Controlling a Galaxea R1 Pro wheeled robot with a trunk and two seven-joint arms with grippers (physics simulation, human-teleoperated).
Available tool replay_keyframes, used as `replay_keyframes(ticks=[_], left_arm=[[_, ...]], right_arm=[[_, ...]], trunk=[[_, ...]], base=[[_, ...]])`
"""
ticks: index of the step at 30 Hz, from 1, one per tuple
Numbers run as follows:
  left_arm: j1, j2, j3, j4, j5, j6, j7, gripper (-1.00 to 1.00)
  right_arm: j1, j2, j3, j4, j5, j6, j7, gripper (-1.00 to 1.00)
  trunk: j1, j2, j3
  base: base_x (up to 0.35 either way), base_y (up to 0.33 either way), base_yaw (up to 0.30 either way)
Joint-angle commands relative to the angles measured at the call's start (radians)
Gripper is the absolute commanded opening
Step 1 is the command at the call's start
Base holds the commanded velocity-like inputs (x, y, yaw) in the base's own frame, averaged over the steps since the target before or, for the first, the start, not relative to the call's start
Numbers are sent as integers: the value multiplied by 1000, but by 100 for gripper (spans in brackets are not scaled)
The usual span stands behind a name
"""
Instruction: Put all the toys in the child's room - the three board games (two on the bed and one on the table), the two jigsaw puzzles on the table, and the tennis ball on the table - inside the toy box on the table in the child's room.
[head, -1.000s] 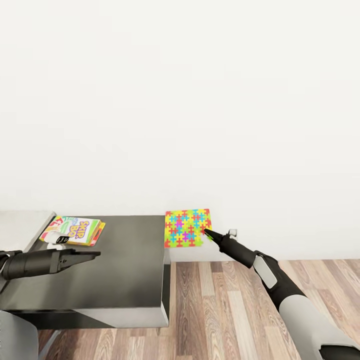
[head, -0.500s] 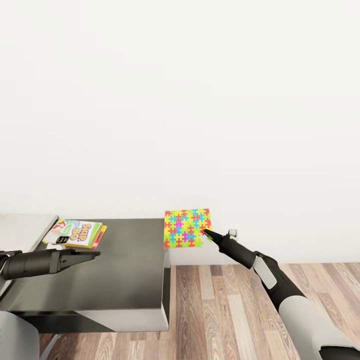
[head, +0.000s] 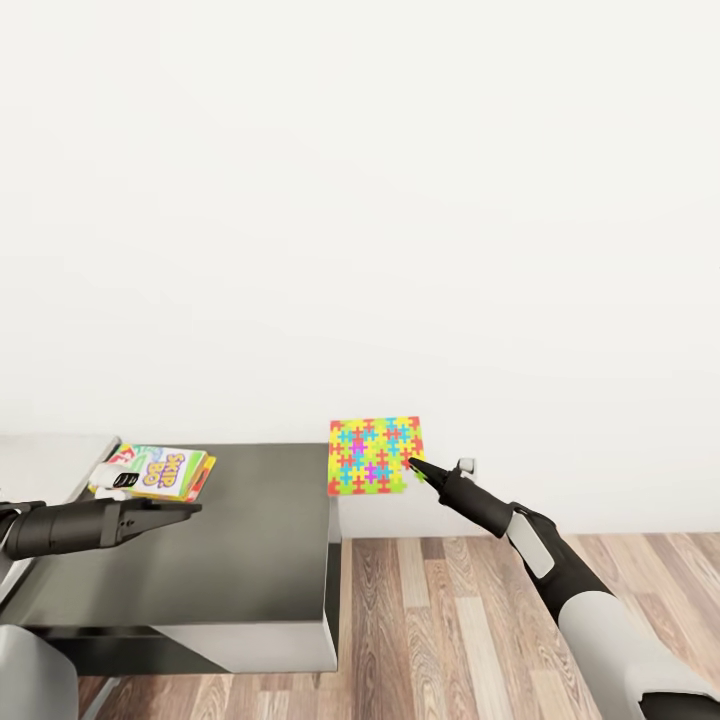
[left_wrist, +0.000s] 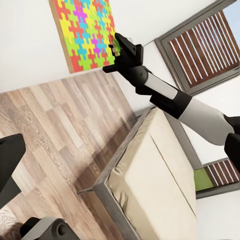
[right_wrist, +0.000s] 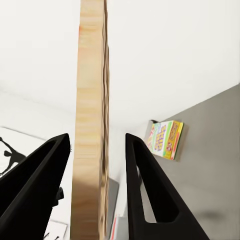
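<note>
The jigsaw puzzle (head: 375, 457) is held upright in the air by the right pincer (head: 414, 466), just past the end edge of the dark tabletop (head: 250, 530) and above the wood-plank floor (head: 450, 620), with the white wall (head: 400, 200) behind it; the pincer is clenched on the puzzle's edge, and in the right wrist view the tile (right_wrist: 90, 125) stands edge-on between the two dark fingers (right_wrist: 145, 190), closer to one than the other; the left wrist view shows the same grip at the coloured face (left_wrist: 85, 32). A SKIP-BO board game (head: 160, 470) lies flat at the far corner of the tabletop, well apart from the puzzle. The left pincer (head: 185, 512) hovers over the tabletop grasping nothing, its fingers spread wide open. Step in hand, as judged: carrying the puzzle toward the toy box; the next move calls for bringing the tile over the tub and letting go there. Edges: the tabletop's end edge lies just beside the puzzle, so a sweep toward the tabletop must lift clear of it; open room exists over the floor on the right side; the bed (left_wrist: 155, 185) stands near that arm, limiting travel there; the thin edge grip may let the tile swing or slip.
</note>
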Motion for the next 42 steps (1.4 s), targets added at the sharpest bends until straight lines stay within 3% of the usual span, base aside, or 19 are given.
replay_keyframes(ticks=[1, 42], left_arm=[[-1, 0, 0, 0, -1, 10, -4, 100], [0, 0, 0, 0, -1, 7, -4, 100]], right_arm=[[-1, 0, 0, 0, -5, 8, 5, -100], [0, 0, 0, 0, -5, -21, 22, -100]], trunk=[[1, -2, 0], [1, -2, 68]], base=[[0, 0, 0], [0, 0, 0]])
